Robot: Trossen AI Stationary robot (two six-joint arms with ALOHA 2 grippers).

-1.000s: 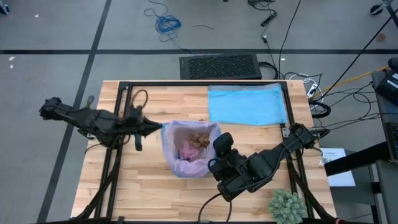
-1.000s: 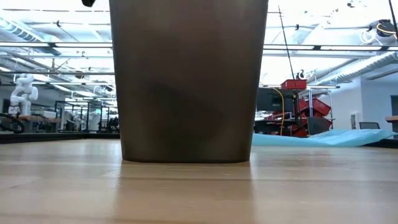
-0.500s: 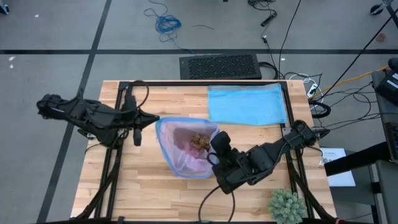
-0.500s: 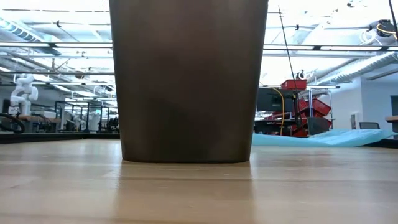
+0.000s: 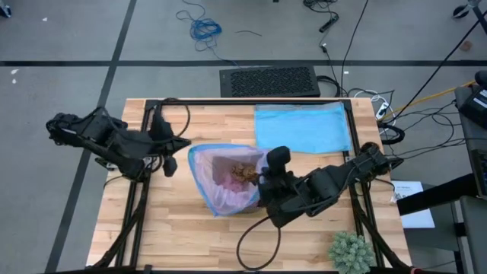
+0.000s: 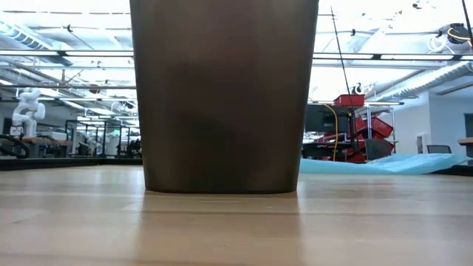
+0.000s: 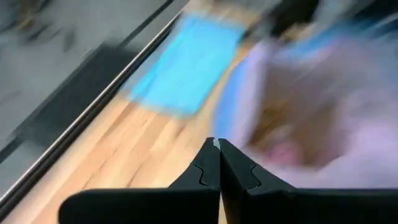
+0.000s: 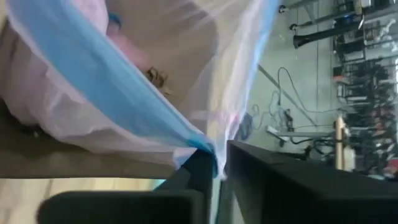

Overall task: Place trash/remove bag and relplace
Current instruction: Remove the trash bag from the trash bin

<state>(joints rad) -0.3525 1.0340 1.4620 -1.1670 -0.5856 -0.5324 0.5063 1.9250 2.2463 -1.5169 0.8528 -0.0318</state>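
Centrally: lavender-pink bag [image 5: 226, 176] with brown paper wads [image 5: 242, 172], rim grasped by right claw [image 8: 216, 167]. Left claw [image 7: 217, 144] clenched empty beside it. Light blue bag [image 5: 302, 127] on surface [image 5: 175, 228].

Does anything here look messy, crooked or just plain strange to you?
Nothing is spilled. The oddest thing is the bag: its blue-edged mouth is pulled wide and lopsided over the bin, with the left gripper at one side and the right gripper at the other. Brown trash stays inside.
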